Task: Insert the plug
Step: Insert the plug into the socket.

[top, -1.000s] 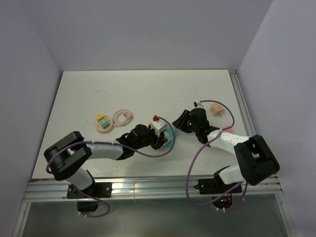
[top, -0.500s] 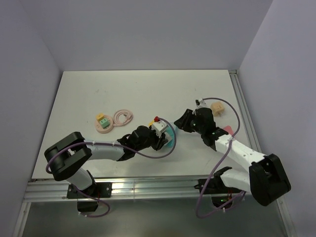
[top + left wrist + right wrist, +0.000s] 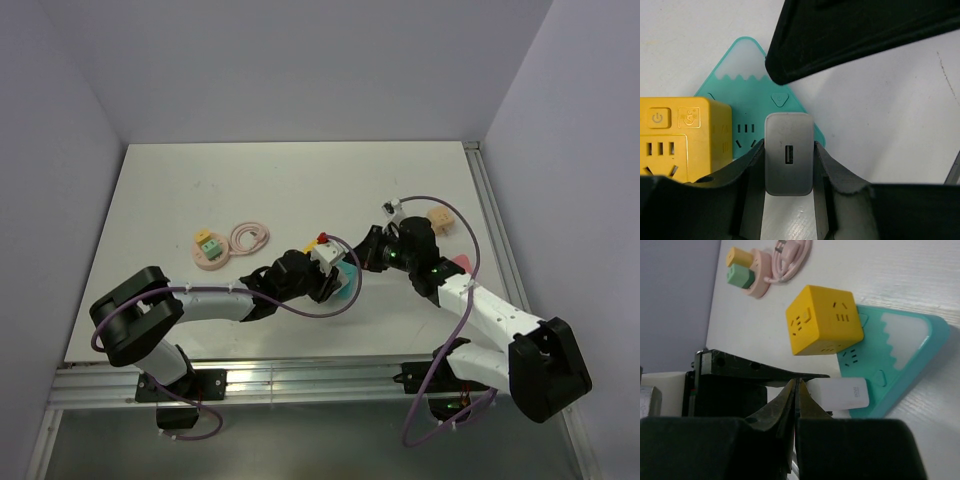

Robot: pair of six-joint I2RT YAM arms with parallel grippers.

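Left gripper [image 3: 788,157] is clamped on a white rectangular USB charger [image 3: 788,135], held against the teal triangular socket board [image 3: 745,65] just beside the yellow socket cube [image 3: 680,135], probably to seat it there. Right gripper [image 3: 795,386] is pinched shut and empty at the board's 3 o'clock. The small mint-green plastic plug [image 3: 740,276] sits on a pink round holder [image 3: 757,292], 9 o'clock of the cube, well apart and ungrasped.

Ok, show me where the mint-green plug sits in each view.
Top external: the plug on the pink disc, left of centre.
Left wrist: not in view.
Right wrist: the plug at top left, on that disc.
Shared landmark: the teal triangular socket board, in all three views.
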